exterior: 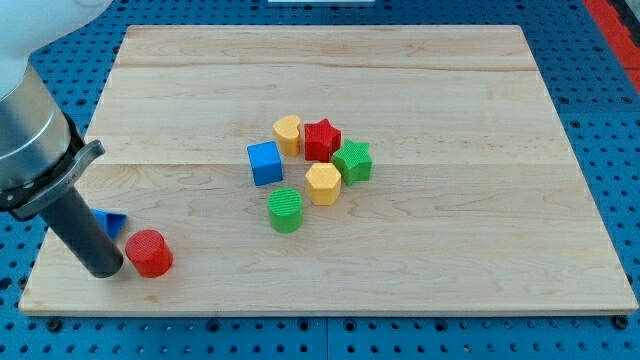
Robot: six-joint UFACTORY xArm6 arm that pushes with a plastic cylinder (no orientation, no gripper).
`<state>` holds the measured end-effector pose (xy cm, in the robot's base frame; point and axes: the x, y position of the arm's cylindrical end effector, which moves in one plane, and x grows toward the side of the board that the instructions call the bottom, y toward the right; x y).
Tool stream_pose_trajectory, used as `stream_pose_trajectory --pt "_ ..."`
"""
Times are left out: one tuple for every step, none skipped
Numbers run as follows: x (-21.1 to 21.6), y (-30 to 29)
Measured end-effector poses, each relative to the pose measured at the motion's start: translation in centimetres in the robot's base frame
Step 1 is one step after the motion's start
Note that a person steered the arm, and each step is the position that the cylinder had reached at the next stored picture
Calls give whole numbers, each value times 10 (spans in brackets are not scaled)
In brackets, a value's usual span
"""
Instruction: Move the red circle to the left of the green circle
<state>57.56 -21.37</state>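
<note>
The red circle [149, 253] lies near the board's bottom left corner. The green circle [285, 209] lies near the middle of the board, well to the right of the red circle and a little higher. My tip [104, 268] rests on the board just left of the red circle, touching it or nearly so. The dark rod rises from it toward the view's top left.
A blue block [112, 221], partly hidden behind the rod, lies just above the red circle. A cluster sits above the green circle: blue cube [265, 163], yellow heart [287, 134], red star [322, 139], green star [352, 161], yellow hexagon [322, 184]. The wooden board [500, 250] ends on a blue pegboard.
</note>
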Motion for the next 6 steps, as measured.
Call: stream_pose_trajectory --pt "4 30" --pt "3 79" --pt "2 83" --pt "1 83" --pt "-1 87" --pt "-6 103"
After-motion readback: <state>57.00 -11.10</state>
